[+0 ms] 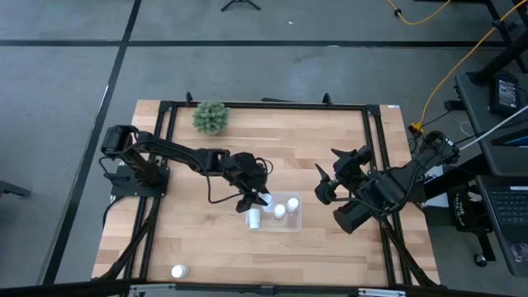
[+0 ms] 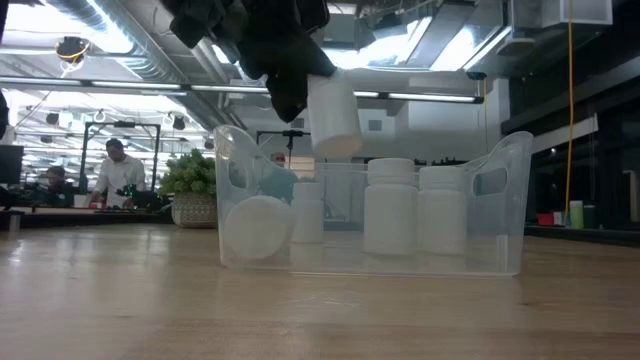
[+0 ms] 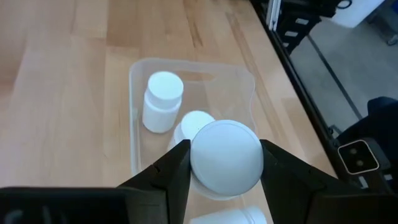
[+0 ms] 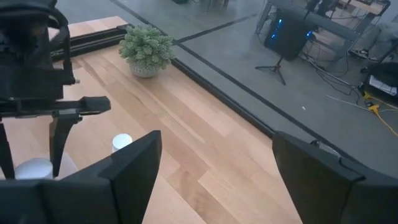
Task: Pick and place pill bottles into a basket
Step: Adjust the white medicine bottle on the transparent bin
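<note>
My left gripper (image 1: 254,198) is shut on a white pill bottle (image 2: 335,118) above the clear tray (image 1: 299,224), over its left part. In the left wrist view the bottle's round end (image 3: 225,155) faces the camera between my two fingers. In the tray (image 2: 505,200), two bottles (image 2: 392,205) (image 2: 441,208) stand upright, a further one (image 2: 308,212) stands behind them, and one (image 2: 258,228) lies on its side. One more bottle (image 1: 178,271) stands on the table near its front left edge. My right gripper (image 1: 326,186) is open and empty to the right of the tray. My left gripper pinches the bottle's round side wall (image 3: 194,163) between its two fingers (image 3: 176,167). The fingers come in at a slant. The bottle is lifted clear above the tray, nearly upright and slightly tilted in the low view.
A green bushy plant (image 1: 211,117) in a pot stands at the table's far left. A black frame (image 1: 373,148) runs round the table's edges. Bare wood lies left of and in front of the tray. People sit at desks in the room behind.
</note>
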Tool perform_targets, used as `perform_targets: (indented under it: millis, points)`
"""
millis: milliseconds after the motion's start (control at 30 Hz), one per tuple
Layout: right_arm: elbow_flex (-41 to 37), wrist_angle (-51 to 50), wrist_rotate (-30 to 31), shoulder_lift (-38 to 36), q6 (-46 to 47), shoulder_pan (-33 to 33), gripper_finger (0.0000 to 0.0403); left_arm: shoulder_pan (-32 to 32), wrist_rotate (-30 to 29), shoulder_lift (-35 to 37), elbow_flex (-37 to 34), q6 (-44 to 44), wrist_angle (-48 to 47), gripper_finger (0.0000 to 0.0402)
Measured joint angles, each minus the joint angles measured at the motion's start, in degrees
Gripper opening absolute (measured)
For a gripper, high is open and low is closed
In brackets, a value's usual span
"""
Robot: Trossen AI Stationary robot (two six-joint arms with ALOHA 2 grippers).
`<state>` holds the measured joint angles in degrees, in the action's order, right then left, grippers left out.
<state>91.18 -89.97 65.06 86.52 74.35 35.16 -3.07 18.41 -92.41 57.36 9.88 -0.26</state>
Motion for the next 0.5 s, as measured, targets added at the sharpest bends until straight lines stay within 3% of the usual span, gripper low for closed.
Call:
perform_targets:
  millis: [500]
  points:
    - [0.0,0.0,0.0,0.0,-3.6,0.0,0.0308,-0.3,-0.9,-0.5,0.0,0.9,0.1,0.0156]
